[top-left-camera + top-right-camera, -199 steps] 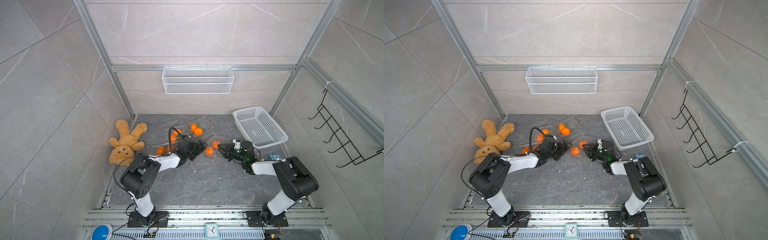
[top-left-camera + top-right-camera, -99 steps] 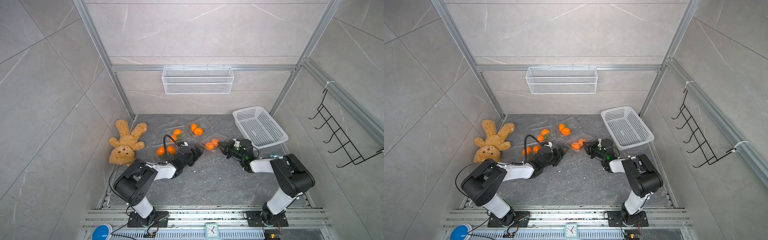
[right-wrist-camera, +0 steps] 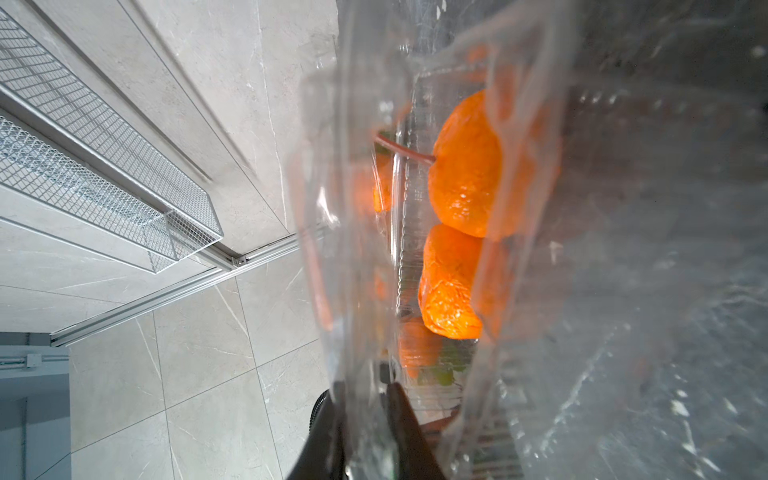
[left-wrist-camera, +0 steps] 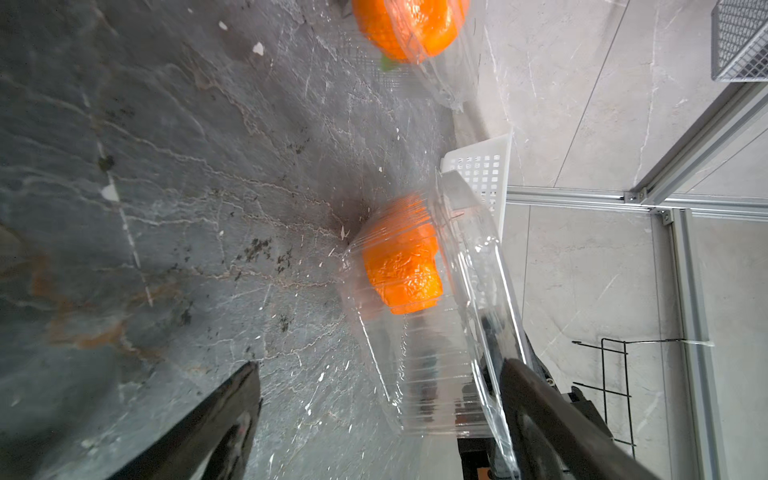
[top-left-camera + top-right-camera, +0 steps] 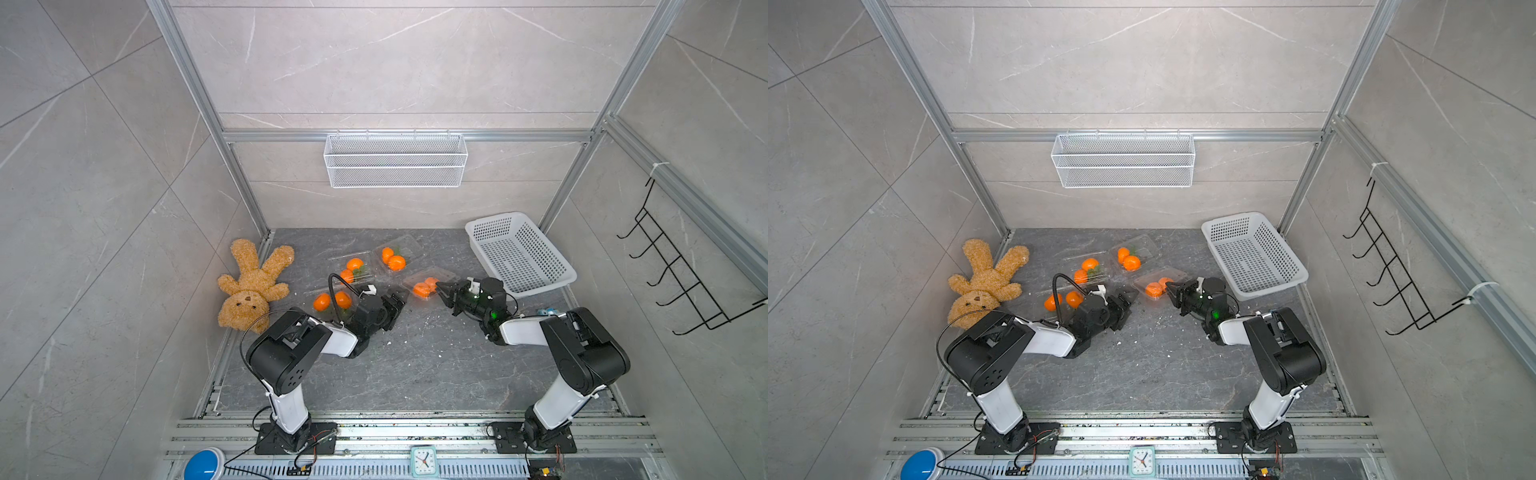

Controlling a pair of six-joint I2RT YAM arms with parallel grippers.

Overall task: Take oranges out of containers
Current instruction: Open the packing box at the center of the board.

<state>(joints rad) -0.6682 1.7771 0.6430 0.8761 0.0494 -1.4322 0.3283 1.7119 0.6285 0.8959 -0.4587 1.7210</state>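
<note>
The right fingers point(image 3: 409, 436) pinch the container point(image 5: 440, 275) by its lid edge, at their 9 o'clock; the spread left fingers point(image 4: 224, 411) face its oranges point(image 5: 422, 289) at 2 o'clock.

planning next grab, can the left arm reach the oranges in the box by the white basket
Likely yes: left gripper faces that box across bare floor, though its lid looks only part-raised.

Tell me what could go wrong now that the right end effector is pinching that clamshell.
1. The right end effector pinches only thin clear plastic of the clamshell; the flap may slip out, or the whole box may drag along.
2. Its two oranges sit loose; a tipped box could spill them.
3. The open left end effector is close; they could collide.
</note>
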